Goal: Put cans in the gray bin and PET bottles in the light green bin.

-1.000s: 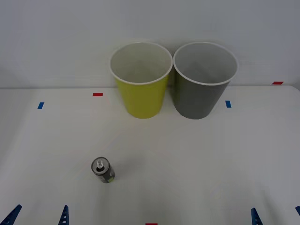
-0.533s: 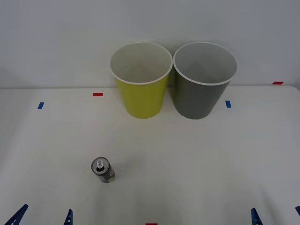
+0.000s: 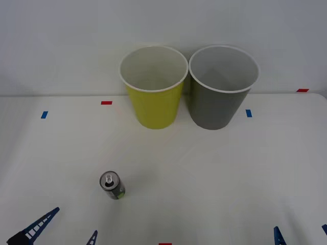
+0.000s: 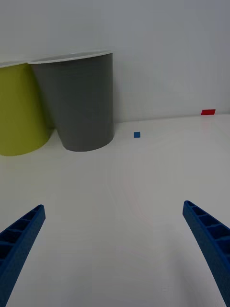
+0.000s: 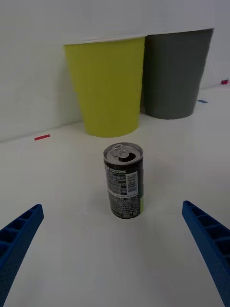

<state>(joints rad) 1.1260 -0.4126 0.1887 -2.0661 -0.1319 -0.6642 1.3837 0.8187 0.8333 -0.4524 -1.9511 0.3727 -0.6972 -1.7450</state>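
Left wrist view, left gripper (image 5: 115, 268) spread wide near upright can (image 5: 123, 181), right gripper (image 4: 115, 259) wide, parked.

The left gripper (image 3: 60, 228) hovers low over the table's near edge toward the left corner, its two blue ribbed fingers (image 5: 19, 240) spread wide apart with nothing between them. The right gripper (image 3: 301, 233) sits at the table's near edge close to the right corner, only its blue fingertips (image 3: 278, 236) poking into the front view. Its fingers (image 4: 211, 240) are likewise parted wide and hold nothing.
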